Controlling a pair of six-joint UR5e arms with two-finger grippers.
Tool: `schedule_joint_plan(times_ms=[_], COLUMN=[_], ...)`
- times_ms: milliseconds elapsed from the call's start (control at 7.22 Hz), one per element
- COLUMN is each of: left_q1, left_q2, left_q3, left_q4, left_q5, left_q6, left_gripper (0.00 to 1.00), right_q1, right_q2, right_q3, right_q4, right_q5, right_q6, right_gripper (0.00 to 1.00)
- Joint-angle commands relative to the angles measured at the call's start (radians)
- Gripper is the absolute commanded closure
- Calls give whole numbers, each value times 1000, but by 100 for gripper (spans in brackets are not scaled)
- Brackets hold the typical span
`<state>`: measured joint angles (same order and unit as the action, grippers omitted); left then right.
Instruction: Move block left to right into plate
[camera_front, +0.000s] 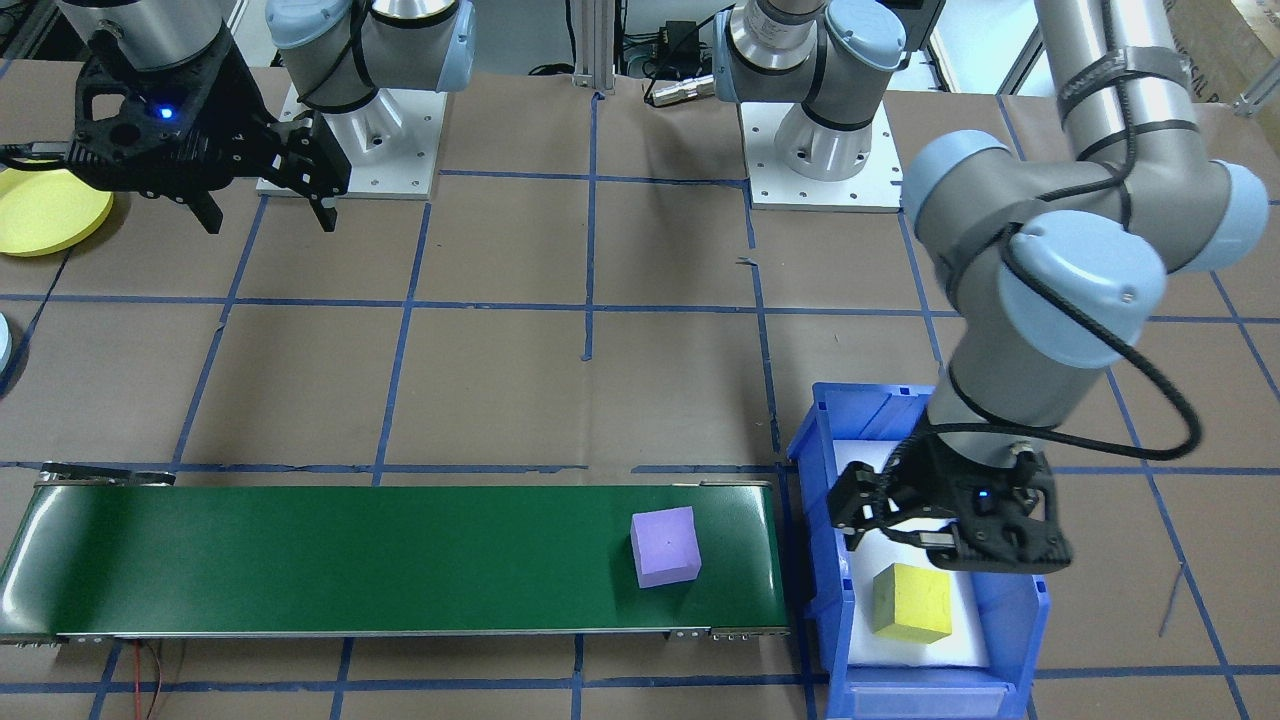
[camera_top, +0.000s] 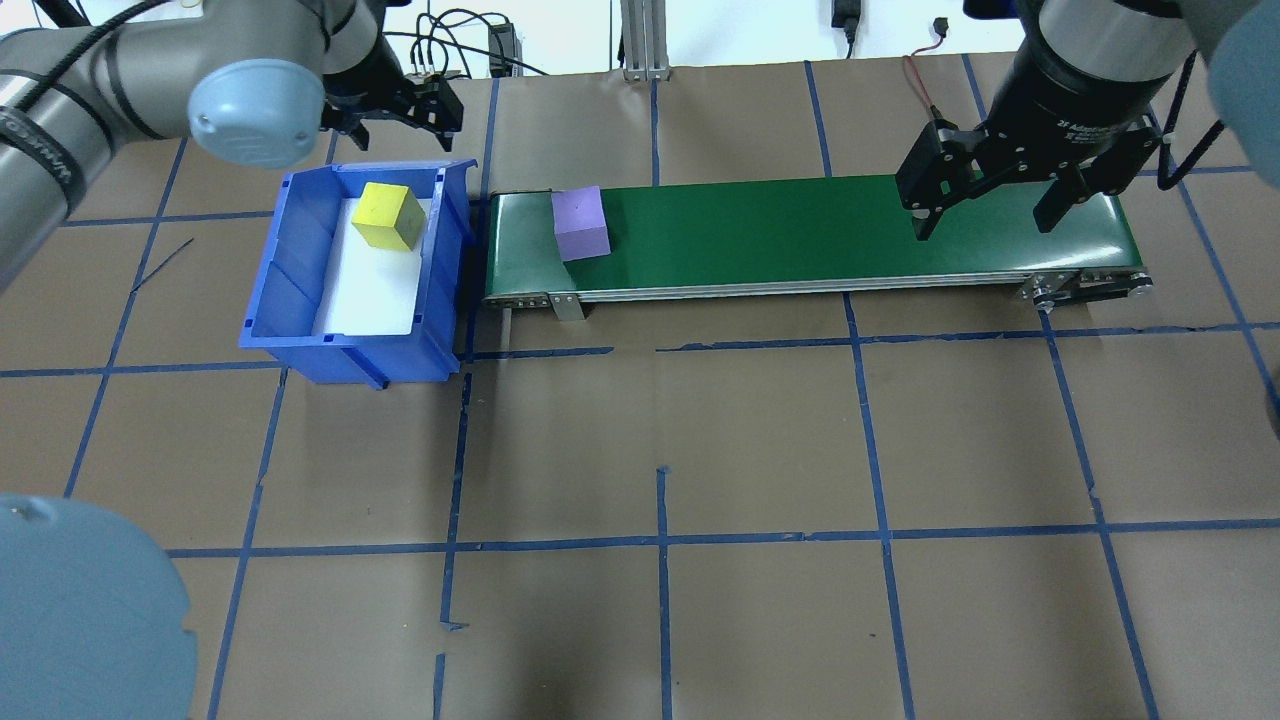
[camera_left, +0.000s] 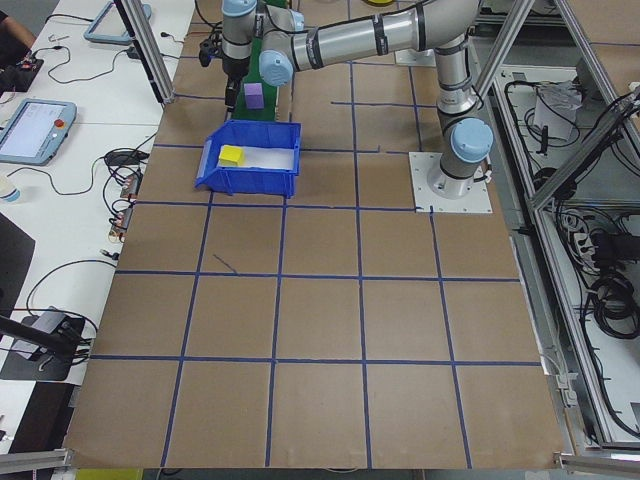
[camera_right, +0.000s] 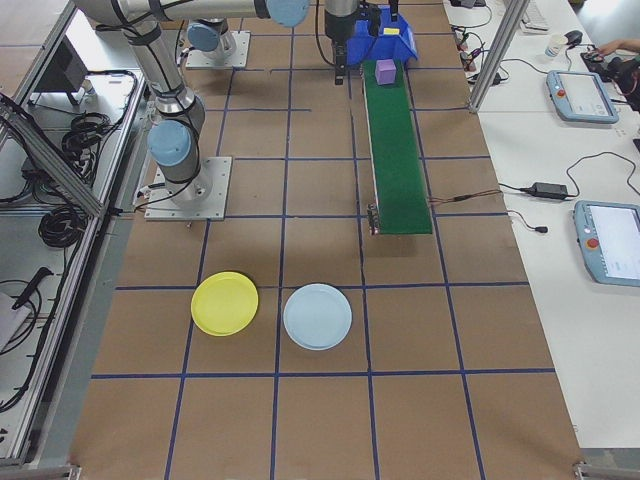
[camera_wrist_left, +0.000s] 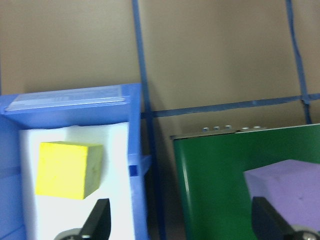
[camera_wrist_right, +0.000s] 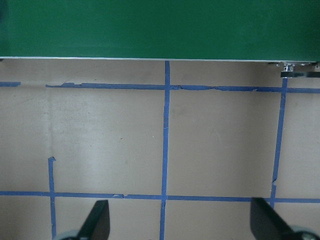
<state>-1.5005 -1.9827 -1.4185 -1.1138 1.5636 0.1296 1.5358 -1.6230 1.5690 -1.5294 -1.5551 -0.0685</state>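
A purple block (camera_front: 665, 545) lies on the green conveyor belt (camera_front: 350, 560), at the end beside the blue bin (camera_front: 815, 520). A yellow block (camera_front: 910, 600) rests on white foam inside that bin. My left gripper (camera_front: 915, 535) hangs open above the bin, empty, near the yellow block (camera_wrist_left: 67, 169), and the purple block (camera_wrist_left: 290, 187) shows at the right of its wrist view. My right gripper (camera_top: 982, 220) is open and empty over the table beside the belt. A yellow plate (camera_right: 224, 303) and a light blue plate (camera_right: 317, 316) lie on the table beyond the belt's other end.
The table is covered in brown paper with blue tape grid lines (camera_top: 660, 540). The two arm bases (camera_front: 820, 150) stand along the robot's side. Cables and tablets lie on side benches (camera_right: 590, 100) outside the work area.
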Motion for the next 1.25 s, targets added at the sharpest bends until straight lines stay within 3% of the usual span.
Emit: schedule_joint_plan(times_ms=[0, 277, 831, 970, 1108], left_q1=[62, 63, 63, 63, 63], left_q2=[-51, -170, -215, -217, -216], left_q3=[3, 0, -32, -49, -62], left_q4=[33, 129, 147, 173, 208], left_q5=[-13, -14, -14, -16, -13], left_q6=[85, 109, 123, 123, 148], left_gripper=[0, 0, 0, 9, 55], right_q1=[1, 1, 1, 1, 1], right_q2=[0, 0, 0, 0, 0], right_q3=[0, 2, 2, 2, 2], right_q4=[0, 0, 0, 0, 0], right_q5=[1, 1, 0, 0, -2], right_q6=[-1, 1, 1, 1, -1], right_gripper=[0, 0, 0, 0, 0])
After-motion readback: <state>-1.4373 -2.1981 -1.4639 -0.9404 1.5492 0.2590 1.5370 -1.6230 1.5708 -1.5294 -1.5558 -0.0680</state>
